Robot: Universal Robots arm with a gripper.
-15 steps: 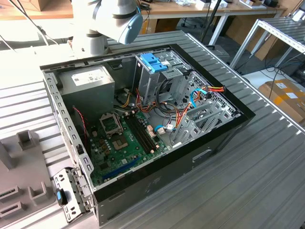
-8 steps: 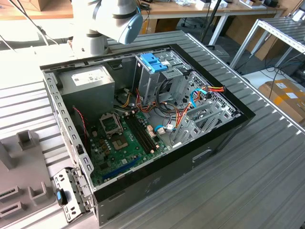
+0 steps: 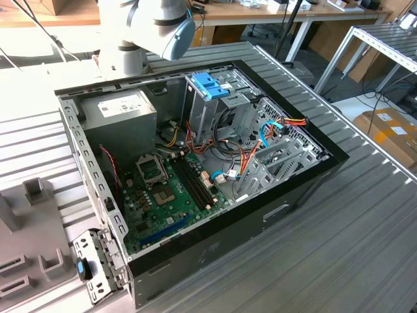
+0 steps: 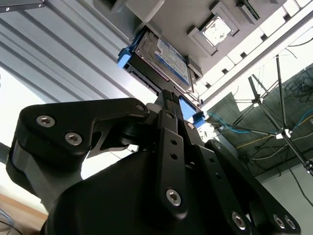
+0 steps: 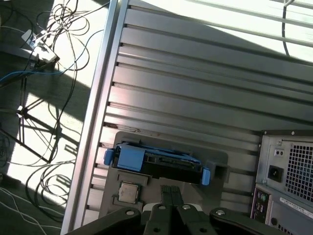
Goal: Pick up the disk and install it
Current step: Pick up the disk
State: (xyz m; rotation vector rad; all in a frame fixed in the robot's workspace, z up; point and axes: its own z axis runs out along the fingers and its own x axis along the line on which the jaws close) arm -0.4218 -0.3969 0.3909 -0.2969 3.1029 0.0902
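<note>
Claw (image 4: 170, 94) pinched narrow, fingertips together and holding nothing, hovers above the disk (image 4: 163, 56), not touching it. In the first wrist view the disk (image 5: 171, 169) stands on edge in a grey holder (image 5: 195, 147) on the slatted bench (image 5: 195, 88), with a small chip (image 5: 128, 192) seated just beside it and the case (image 5: 288, 166) standing apart from the holder. From the exterior view's left to its right come the arm (image 3: 159, 26), the case (image 3: 260, 215) lying open with a blue-handled cage (image 3: 210, 86) inside, and a cardboard box (image 3: 391, 130).
</note>
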